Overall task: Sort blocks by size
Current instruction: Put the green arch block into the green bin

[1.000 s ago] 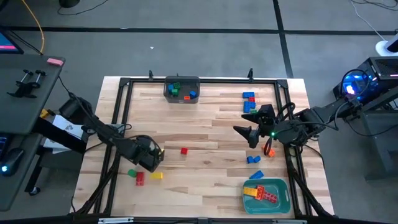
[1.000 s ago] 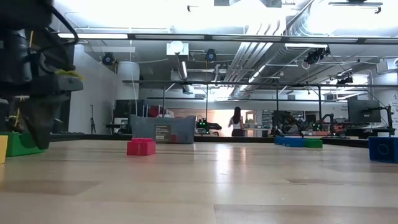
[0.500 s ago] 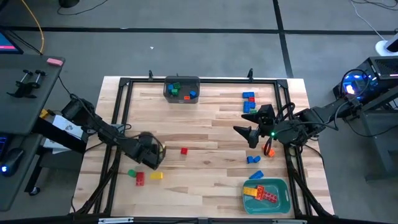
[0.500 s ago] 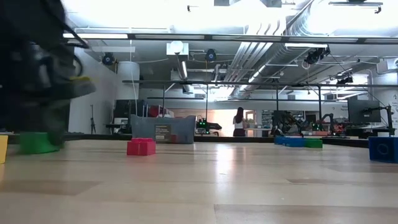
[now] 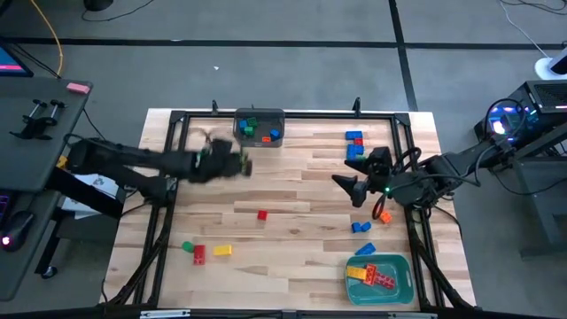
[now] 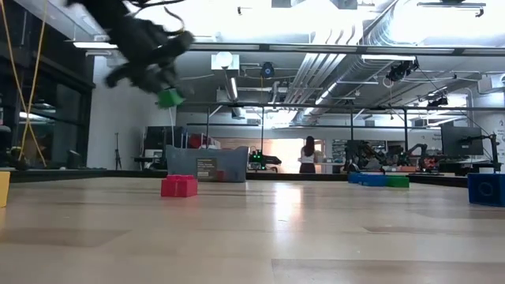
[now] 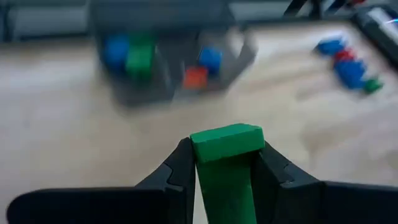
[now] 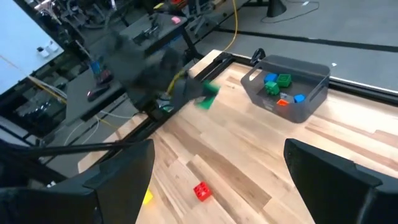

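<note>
My left gripper (image 5: 243, 165) hangs above the table's far left part, just short of the dark grey bin (image 5: 260, 127), and is shut on a green block (image 7: 227, 138). In the low view this block (image 6: 169, 98) is high above the wood. The bin holds green, blue and orange blocks. My right gripper (image 5: 351, 193) stands open and raised over the table's right part, touching nothing. A red block (image 5: 262, 214) lies flat mid-table. Green (image 5: 187, 246), red (image 5: 198, 254) and yellow (image 5: 222, 251) blocks lie flat near the front left. My left gripper pinches the green block between its two fingers, one on each of two opposite sides (image 7: 198, 163). The block's end (image 7: 227, 134) sticks out past the fingertips. The fingers slant down toward the far edge. The block is lifted clear of the table.
A teal tray (image 5: 403, 282) at the front right holds yellow and red blocks. Blue blocks (image 5: 354, 137) and a green one lie at the far right, more blue ones (image 5: 361, 227) and an orange one (image 5: 383, 215) under the right arm. A black frame (image 5: 177, 117) borders the table.
My left gripper has taken hold of a green block near the front left, risen with it and swung toward the far edge, up to the grey bin, turning as it went. The block now hangs clear of the table. The blocks at the front left stayed put.
</note>
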`<action>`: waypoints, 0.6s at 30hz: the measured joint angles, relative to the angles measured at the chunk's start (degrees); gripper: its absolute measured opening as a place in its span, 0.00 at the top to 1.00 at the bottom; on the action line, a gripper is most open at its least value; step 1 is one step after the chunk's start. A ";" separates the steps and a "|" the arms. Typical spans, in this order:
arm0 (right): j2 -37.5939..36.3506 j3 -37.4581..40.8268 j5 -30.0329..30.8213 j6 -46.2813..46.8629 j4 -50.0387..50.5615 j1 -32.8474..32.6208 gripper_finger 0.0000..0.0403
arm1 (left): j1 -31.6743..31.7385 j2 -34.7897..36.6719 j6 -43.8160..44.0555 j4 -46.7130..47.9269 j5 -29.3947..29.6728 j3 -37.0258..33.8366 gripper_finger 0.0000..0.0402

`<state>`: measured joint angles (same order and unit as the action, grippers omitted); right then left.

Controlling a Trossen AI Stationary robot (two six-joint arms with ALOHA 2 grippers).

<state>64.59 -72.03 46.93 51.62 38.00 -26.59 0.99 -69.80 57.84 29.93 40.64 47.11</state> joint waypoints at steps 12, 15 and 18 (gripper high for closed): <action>3.86 0.00 -0.54 1.31 -0.55 0.37 0.12 | 25.96 -9.70 -27.84 -7.80 -19.06 15.90 0.82; 4.05 0.00 -0.54 1.45 -0.55 0.37 0.12 | 27.59 -11.71 -28.12 -6.18 -20.23 18.42 0.82; 4.05 0.00 -0.54 1.39 -0.63 0.37 0.12 | 27.93 -12.84 -28.11 -6.04 -20.79 19.47 0.82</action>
<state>68.64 -72.03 46.39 53.01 37.37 -26.22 28.93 -82.64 29.73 23.89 19.85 66.57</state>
